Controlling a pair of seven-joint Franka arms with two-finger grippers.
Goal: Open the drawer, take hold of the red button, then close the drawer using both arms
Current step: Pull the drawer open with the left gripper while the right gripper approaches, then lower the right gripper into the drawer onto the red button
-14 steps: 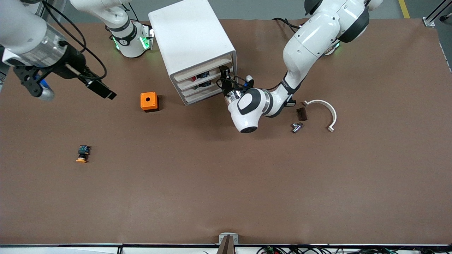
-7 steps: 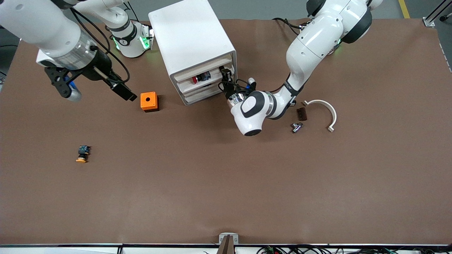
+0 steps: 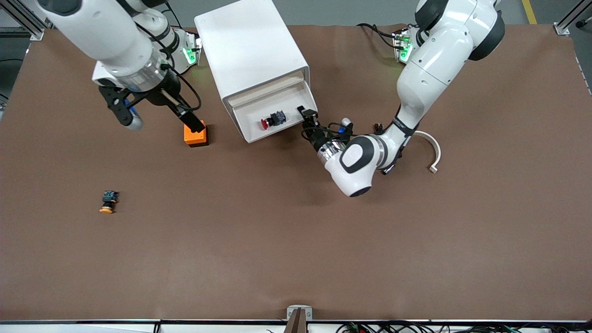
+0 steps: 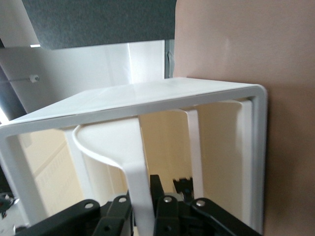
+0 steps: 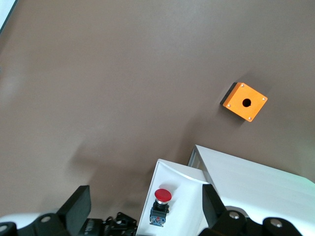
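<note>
Yellow-capped button (image 3: 107,202) lies alone at the left of the front frame, lower than everything else on the surface (image 3: 296,259).

Right tool (image 3: 157,115) sits upper left of the front frame, over the surface just beside the orange cube (image 3: 195,134); one finger tip (image 3: 193,124) overlaps the cube's upper edge in that view. Fingers spread wide, nothing between them. In the right wrist view the two fingers (image 5: 78,206) frame the drawer end and the red cap, with clear space on both sides.

Cabinet (image 3: 249,51) stands upper centre. Top drawer (image 3: 277,118) is pulled out toward the camera. The button (image 3: 273,120) lies on its side in the drawer tray, red cap pointing toward the right arm's end of the surface, dark body toward the left arm's. Also visible in the right wrist view (image 5: 161,204).

Left tool (image 3: 309,116) is at the drawer's front corner, on the left arm's side of the button, close to it but apart. Clenched on the drawer's front lip: the left wrist view shows the white lip (image 4: 135,196) running down between the black fingers (image 4: 167,206).

White curved clip (image 3: 428,145) lies right of centre, partly covered by the left arm (image 3: 416,74).
</note>
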